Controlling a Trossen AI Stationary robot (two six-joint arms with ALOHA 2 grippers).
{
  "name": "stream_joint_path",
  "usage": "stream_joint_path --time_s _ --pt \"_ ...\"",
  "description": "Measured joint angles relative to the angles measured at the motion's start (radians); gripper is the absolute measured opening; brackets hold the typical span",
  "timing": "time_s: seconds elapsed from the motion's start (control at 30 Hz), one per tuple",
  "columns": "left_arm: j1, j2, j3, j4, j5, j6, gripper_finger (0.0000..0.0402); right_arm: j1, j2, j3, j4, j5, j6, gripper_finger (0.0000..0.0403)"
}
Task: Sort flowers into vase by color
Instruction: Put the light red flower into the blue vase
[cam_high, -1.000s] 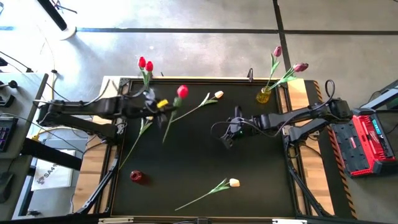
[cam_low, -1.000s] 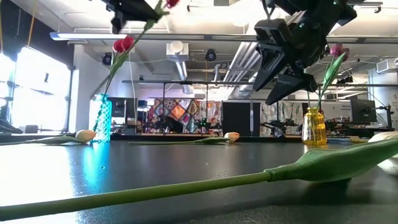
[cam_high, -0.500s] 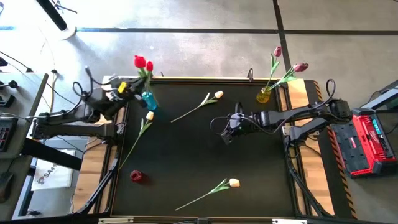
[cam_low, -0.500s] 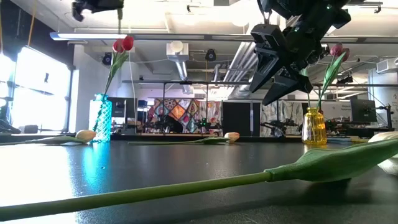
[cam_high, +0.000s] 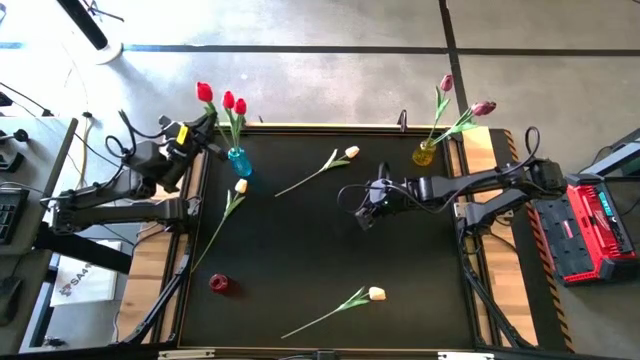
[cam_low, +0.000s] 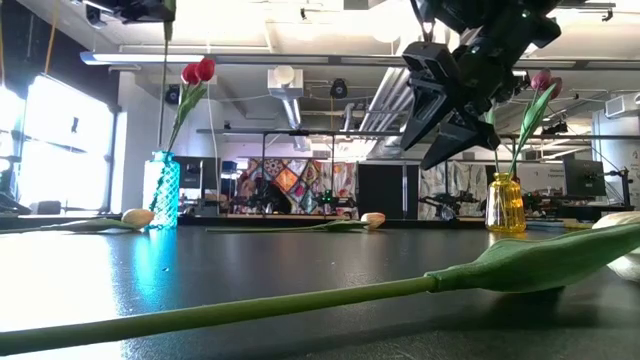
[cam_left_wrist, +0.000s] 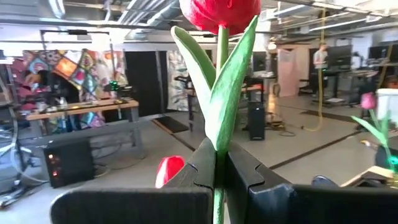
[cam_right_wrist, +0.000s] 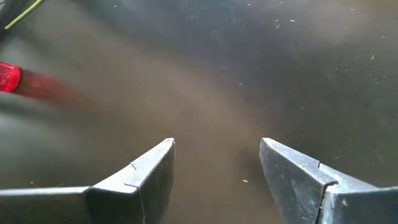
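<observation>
My left gripper is over the table's far left corner, shut on a red tulip. Its stem hangs straight down over the teal vase, which holds two red tulips. The yellow vase at the far right holds two pink tulips. Three cream tulips lie flat on the black table. My right gripper hangs open above the table's middle, touching nothing. My left gripper pinches the red tulip's stem between its two fingers, where the leaves start below the head. The fingers are level and lie across the stem. The tulip is lifted clear and upright, head above the fingers, long stem hanging below.
A small red thing lies near the table's left near side. One cream tulip's stem runs across the near part of the table. A red case sits beyond the right edge. Bare table lies below my right gripper.
My left gripper carried the red tulip from over the table's far left part toward the far left corner, over the teal vase. The tulip turned from slanting to upright, its stem now hanging straight down. My right gripper stayed open and nearly still.
</observation>
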Motion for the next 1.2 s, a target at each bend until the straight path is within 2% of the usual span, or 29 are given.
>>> stream_joint_path --time_s 0.2,0.4,0.63,0.77,0.87,0.97,1.2 --pt "0.075 0.026 0.000 -0.005 0.011 -0.004 0.0000 -0.023 0.000 0.000 0.000 -0.008 -0.016 0.0224" --pt "0.147 0.066 0.000 0.002 0.093 -0.038 0.0000 -0.033 0.000 0.000 0.000 -0.025 -0.016 0.0224" --pt "0.181 0.094 -0.002 -0.002 0.125 -0.078 0.0000 -0.033 0.000 0.000 0.000 -0.035 -0.012 0.0224" --pt "0.181 0.093 -0.001 -0.028 0.105 -0.084 0.0000 -0.029 0.000 0.000 0.000 -0.047 -0.009 0.0224" --pt "0.181 0.095 -0.001 -0.058 0.043 -0.127 0.0004 -0.028 0.000 0.000 0.000 -0.058 -0.008 0.0224" --pt "0.181 0.093 -0.001 -0.085 0.022 -0.167 0.0027 -0.028 0.000 0.000 0.000 -0.059 -0.008 0.0224" --pt "0.181 0.093 -0.001 -0.156 0.030 -0.242 0.0122 -0.028 0.000 0.000 0.000 -0.059 0.011 0.0224"
